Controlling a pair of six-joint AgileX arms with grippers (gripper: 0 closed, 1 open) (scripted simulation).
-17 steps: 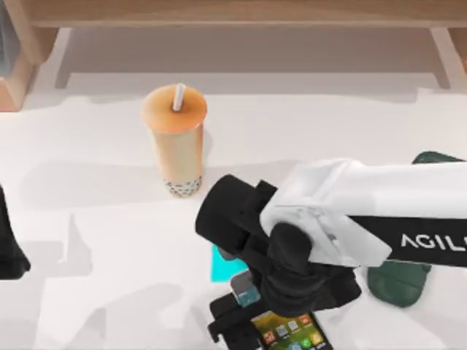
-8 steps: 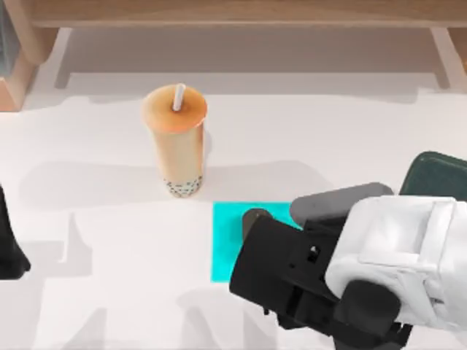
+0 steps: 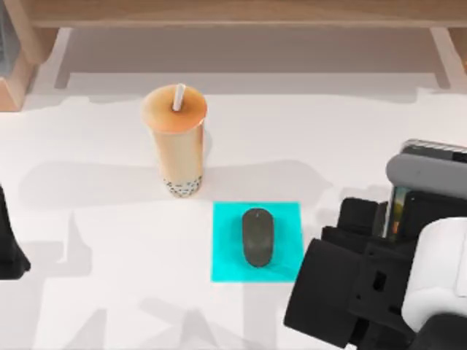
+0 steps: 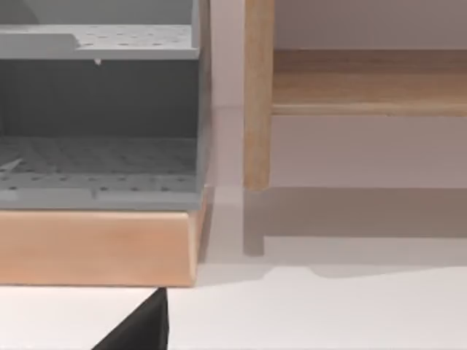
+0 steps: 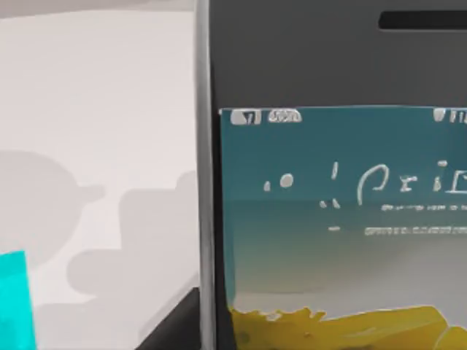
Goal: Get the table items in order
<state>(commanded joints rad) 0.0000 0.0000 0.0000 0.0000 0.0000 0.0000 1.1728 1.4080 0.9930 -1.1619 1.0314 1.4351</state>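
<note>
On the white worktop (image 3: 102,146) our top view shows the cup (image 3: 176,141) upright at about 11 o'clock and the mouse (image 3: 257,236) on the cyan pad (image 3: 226,248) near centre, its long axis 12-to-6. Our right wrist view alone shows the phone (image 5: 328,219) screen close up; from above it stands on edge at 4 o'clock within our right gripper (image 3: 398,211), whose jaws we cannot tell. Our left arm (image 3: 9,248) sits parked at 9 o'clock.

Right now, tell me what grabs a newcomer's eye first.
The tall orange-tan bubble tea cup with white straw stands left of centre on the white tabletop. Nearer, the small dark grey oval mouse lies on a flat cyan square pad. At right, my right arm carries the black smartphone with colourful screen.
</note>
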